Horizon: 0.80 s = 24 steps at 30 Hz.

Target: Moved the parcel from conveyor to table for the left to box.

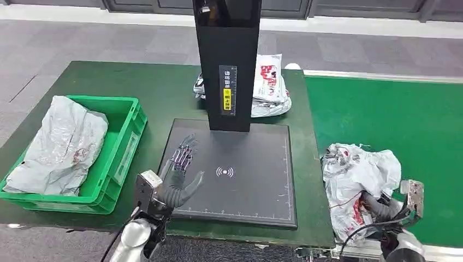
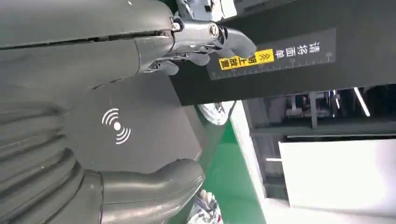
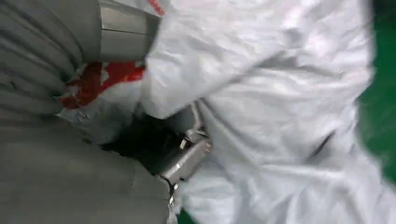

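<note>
Right hand (image 1: 382,210) has its fingers (image 3: 187,158) dug into the white parcel (image 1: 357,174) on the green conveyor (image 1: 393,114), gripping it, while left hand (image 1: 177,174) hovers palm-open, fingers spread, above the black pad (image 1: 256,185).

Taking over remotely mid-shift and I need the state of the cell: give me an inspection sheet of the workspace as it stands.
Surface: green table carrying a black scan pad with a black post; green conveyor to its right.
Job's things: white parcel on the conveyor near the table edge; green crate on the table's left side with a grey parcel inside.
Clutter: pile of bags behind the post.
Hands: left hand over the pad, fingers spread, holding nothing; right hand grips the white parcel, fingers sunk into the plastic.
Cables: black cable at the right wrist.
Surroundings: grey floor.
</note>
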### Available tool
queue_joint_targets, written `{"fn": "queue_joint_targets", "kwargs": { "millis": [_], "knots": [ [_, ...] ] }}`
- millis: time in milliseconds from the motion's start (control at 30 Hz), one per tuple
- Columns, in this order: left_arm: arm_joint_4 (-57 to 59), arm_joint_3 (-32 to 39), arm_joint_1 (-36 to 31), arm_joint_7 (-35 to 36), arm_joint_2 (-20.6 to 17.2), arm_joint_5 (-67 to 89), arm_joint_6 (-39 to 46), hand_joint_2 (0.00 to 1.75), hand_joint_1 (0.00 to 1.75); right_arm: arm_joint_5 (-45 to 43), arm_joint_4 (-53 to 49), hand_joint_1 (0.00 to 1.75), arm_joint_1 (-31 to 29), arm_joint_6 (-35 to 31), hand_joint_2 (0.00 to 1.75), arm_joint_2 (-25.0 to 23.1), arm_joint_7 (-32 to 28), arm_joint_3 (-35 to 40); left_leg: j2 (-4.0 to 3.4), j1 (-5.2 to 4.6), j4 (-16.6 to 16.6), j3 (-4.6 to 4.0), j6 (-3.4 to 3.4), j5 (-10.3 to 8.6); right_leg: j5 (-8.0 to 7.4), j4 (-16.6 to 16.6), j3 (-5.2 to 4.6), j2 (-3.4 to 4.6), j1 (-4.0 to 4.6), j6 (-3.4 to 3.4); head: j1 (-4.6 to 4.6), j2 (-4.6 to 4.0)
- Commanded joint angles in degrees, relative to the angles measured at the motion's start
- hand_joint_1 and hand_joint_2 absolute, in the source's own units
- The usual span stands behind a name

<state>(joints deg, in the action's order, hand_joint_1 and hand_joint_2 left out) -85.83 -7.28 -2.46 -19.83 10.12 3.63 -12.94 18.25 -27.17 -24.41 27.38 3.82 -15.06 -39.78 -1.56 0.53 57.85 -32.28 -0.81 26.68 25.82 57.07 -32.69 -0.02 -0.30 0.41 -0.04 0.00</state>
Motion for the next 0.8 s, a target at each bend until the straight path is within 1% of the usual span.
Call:
{"fn": "queue_joint_targets", "kwargs": {
  "millis": [33, 167, 200, 233, 333, 400, 467, 500, 700, 767, 800],
  "knots": [
    [2.8, -0.8, -0.3, -0.7, -1.6, 0.4, 0.5, 1.75, 0.00, -12.6, -5.4, 1.75, -1.2, 4.1, 1.75, -5.7, 2.8, -3.7, 0.11, -0.08, -0.1, -0.10, -0.01, -0.05, 0.02, 0.1, -0.19, 0.03, -0.12, -0.03, 0.02, 0.00],
    [2.7, -0.8, -0.3, -0.7, -1.6, 0.4, 0.4, 1.75, 0.00, -13.6, -5.4, 1.75, -0.8, 3.9, 1.75, -5.5, 2.8, -2.8, 0.37, -0.05, -0.1, -0.21, 0.00, -0.08, 0.02, 0.0, -0.25, -0.14, -0.16, -0.04, 0.00, 0.00],
    [2.7, -0.7, -0.2, -0.8, -1.6, 0.5, 0.6, 1.75, 0.00, -18.4, -6.5, 1.75, -0.5, 6.6, 1.75, -5.5, 1.5, -0.4, 0.37, -0.05, -0.1, -0.24, 0.01, -0.10, -0.01, 0.0, -0.28, -0.12, -0.17, -0.04, 0.00, 0.00],
    [2.6, -0.5, 0.0, -1.0, -1.6, 0.5, 0.7, 1.75, 0.00, -23.0, -8.9, 1.75, -0.2, 8.5, 1.75, -6.0, 1.7, 2.0, 0.33, -0.06, -0.1, -0.25, 0.00, -0.07, 0.02, 0.1, -0.30, -0.11, -0.19, -0.03, 0.00, 0.00],
    [2.3, 0.3, 0.9, -1.7, -1.5, 0.8, 1.1, 1.75, 0.00, -35.4, -21.3, 1.75, 2.6, 7.2, 1.75, -8.0, 5.2, 10.7, 0.28, -0.06, -0.1, -0.35, 0.00, -0.08, -0.01, 0.1, -0.40, -0.05, -0.19, -0.04, 0.00, 0.00],
    [2.2, 0.9, 1.1, -1.7, -1.3, 0.9, 1.1, 1.75, 0.00, -42.2, -29.3, 1.75, 4.7, 5.3, 1.75, -8.6, 7.3, 16.4, 0.26, -0.12, -0.2, -0.38, 0.00, -0.12, -0.04, 0.1, -0.48, 0.02, -0.26, -0.06, 0.00, 0.00],
    [2.4, 1.3, 0.9, -2.0, -1.0, 1.2, 1.2, 1.75, 0.00, -44.7, -35.3, 1.75, 5.9, 3.9, 1.75, -8.9, 7.8, 21.1, 0.31, -0.12, -0.1, -0.46, 0.02, -0.11, -0.01, 0.1, -0.53, -0.07, -0.26, -0.06, 0.00, 0.00],
    [2.4, 1.5, 0.8, -2.0, -0.9, 1.2, 1.2, 1.75, 0.00, -44.8, -36.8, 1.75, 6.1, 3.3, 1.75, -9.1, 8.1, 22.9, 0.32, -0.08, 0.0, -0.50, 0.02, -0.08, 0.00, 0.2, -0.54, -0.11, -0.22, -0.05, 0.00, 0.00],
    [2.2, 1.9, 0.8, -1.9, -1.0, 1.5, 1.7, 1.75, 0.00, -46.1, -42.9, 1.75, 7.1, 3.2, 1.75, -10.5, 8.8, 32.8, 0.32, -0.11, -0.2, -0.45, -0.02, -0.18, -0.07, 0.1, -0.58, 0.01, -0.24, -0.11, 0.00, 0.00],
    [1.9, 2.0, 1.0, -1.9, -0.8, 1.5, 1.7, 1.75, 0.00, -46.1, -44.3, 1.75, 7.5, 3.7, 1.75, -11.3, 8.9, 36.0, 0.39, -0.07, -0.1, -0.53, -0.06, -0.17, -0.01, 0.2, -0.62, -0.20, -0.20, -0.07, 0.00, 0.00],
    [1.9, 2.0, 1.1, -1.9, -0.6, 1.5, 1.8, 1.75, 0.00, -46.1, -45.0, 1.75, 7.7, 3.5, 1.75, -10.9, 8.9, 38.0, 0.38, -0.08, -0.1, -0.55, -0.06, -0.18, -0.03, 0.2, -0.66, -0.13, -0.21, -0.08, 0.00, 0.00]
  ]
}}
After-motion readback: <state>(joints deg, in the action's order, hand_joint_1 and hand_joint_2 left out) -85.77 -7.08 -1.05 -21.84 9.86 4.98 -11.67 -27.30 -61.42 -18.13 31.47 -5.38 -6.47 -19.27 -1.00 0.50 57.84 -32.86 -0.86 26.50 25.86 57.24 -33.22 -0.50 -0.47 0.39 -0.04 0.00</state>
